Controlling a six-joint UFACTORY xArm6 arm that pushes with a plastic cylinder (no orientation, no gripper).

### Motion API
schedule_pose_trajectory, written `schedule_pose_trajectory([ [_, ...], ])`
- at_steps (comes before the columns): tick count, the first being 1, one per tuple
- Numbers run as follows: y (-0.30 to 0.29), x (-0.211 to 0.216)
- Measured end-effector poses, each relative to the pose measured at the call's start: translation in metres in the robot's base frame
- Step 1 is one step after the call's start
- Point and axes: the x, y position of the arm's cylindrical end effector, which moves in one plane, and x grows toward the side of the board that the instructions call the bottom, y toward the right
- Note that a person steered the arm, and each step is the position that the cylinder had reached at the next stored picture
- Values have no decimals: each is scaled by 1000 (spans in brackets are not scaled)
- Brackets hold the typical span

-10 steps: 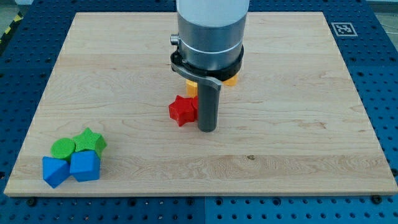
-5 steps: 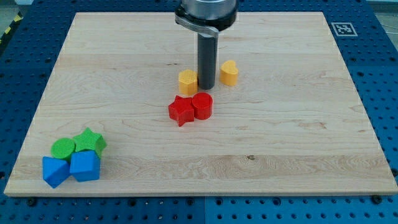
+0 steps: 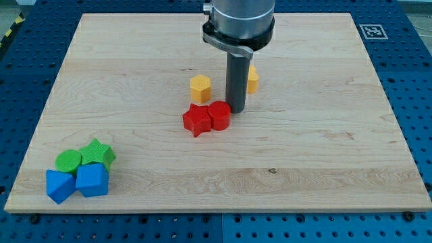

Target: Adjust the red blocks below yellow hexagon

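Your arm carried no pincer; my tip (image 3: pixel 235 110) stood just right of the red cylinder (image 3: pixel 219 115), which touched the red star (image 3: pixel 196 119) below the yellow hexagon (image 3: pixel 200 88). A leftward push risked overshooting the pair.

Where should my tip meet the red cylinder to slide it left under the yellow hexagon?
Press the red cylinder on its rounded right wall, low down, coming from the view's right. My tip already stands just right of it. The red star touches its left side, so both should move together toward below the yellow hexagon.
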Motion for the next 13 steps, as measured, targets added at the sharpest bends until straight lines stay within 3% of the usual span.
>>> schedule_pose_trajectory([
  [6,35,63],
  [10,-46,43],
  [13,-24,23],
])
